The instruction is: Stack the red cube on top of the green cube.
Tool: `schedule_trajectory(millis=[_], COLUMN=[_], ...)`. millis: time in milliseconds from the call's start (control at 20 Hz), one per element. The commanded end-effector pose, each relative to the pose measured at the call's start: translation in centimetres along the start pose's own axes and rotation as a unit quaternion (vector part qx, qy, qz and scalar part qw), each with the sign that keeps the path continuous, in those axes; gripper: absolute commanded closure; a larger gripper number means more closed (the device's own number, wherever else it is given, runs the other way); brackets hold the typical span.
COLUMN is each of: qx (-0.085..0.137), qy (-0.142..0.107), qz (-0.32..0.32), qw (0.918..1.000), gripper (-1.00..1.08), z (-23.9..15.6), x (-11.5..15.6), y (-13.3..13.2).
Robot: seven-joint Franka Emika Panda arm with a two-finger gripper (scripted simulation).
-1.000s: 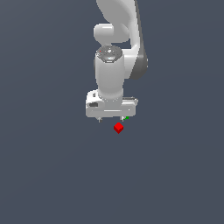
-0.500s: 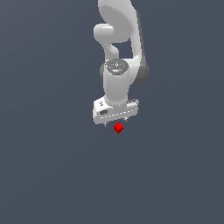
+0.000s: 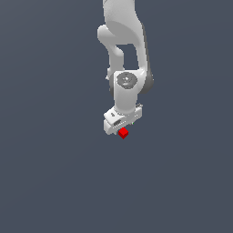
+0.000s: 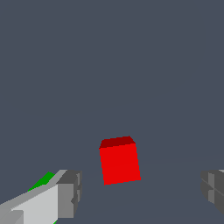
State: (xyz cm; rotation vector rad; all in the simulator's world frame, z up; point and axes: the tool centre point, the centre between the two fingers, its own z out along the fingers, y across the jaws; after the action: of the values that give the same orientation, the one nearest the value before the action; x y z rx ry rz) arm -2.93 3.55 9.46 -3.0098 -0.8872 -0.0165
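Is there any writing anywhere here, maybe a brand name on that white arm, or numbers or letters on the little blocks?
None: no text, number or sign can be read in either view.
The white arm shows no brand or label.
The red cube has plain faces.
The green cube, mostly hidden behind a finger of the gripper, shows no markings on the part in view.

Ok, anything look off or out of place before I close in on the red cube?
Nothing stands out. The red cube sits flat on the floor, apart from both fingers, with the gripper open around it. The green cube is mostly hidden behind one finger, so its state can't be judged.
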Motion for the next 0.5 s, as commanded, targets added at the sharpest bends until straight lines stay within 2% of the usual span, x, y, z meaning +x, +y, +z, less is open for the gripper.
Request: schedule_trajectory(millis=[0, 450], qx=[0.0, 0.0], qy=[-0.002, -0.005], qz=[-0.027, -0.072], qw=[0.9996, 0.9974], gripper=[-0.92, -0.92], z=[0.9, 2.4], x=[-0.3, -1.0], y=[-0.5, -1.2])
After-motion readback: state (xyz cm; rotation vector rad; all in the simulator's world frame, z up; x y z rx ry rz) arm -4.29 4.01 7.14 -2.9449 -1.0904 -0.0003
